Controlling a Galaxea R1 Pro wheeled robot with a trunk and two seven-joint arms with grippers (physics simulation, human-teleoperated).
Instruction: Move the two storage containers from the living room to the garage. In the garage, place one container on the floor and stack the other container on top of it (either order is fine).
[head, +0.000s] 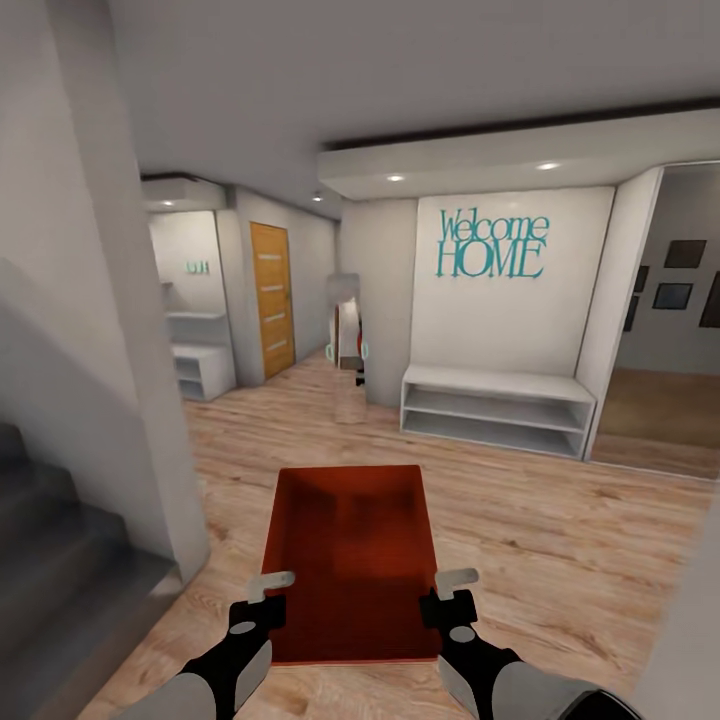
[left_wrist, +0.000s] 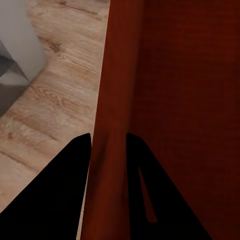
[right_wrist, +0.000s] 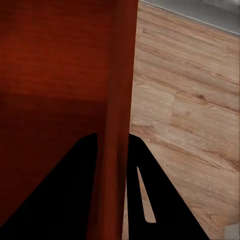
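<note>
Left gripper (head: 262, 598), head view, near edge: fingers (left_wrist: 55, 200) astride the left wall of one storage container (head: 352, 560), clamped on it; wrist view shows one dark finger on each face of the thin wall
Right gripper (head: 448, 594): same hold on the opposite long wall, fingers (right_wrist: 65, 195) pinching it from inside and outside
Storage container: orange-red, rectangular, open-topped, interior bare; carried level between both grippers above the wood plank floor (head: 560, 530)
Staircase (head: 60, 560): grey steps at the robot's left, beside a pale pillar
Low white shelf (head: 495, 408): against the far wall, under teal lettering "Welcome HOME" (head: 492, 245)
Wooden door (head: 272, 298): orange-brown, closed, far left of the hallway
Framed pictures (head: 680, 285): dark, on the wall of the room at right
</note>
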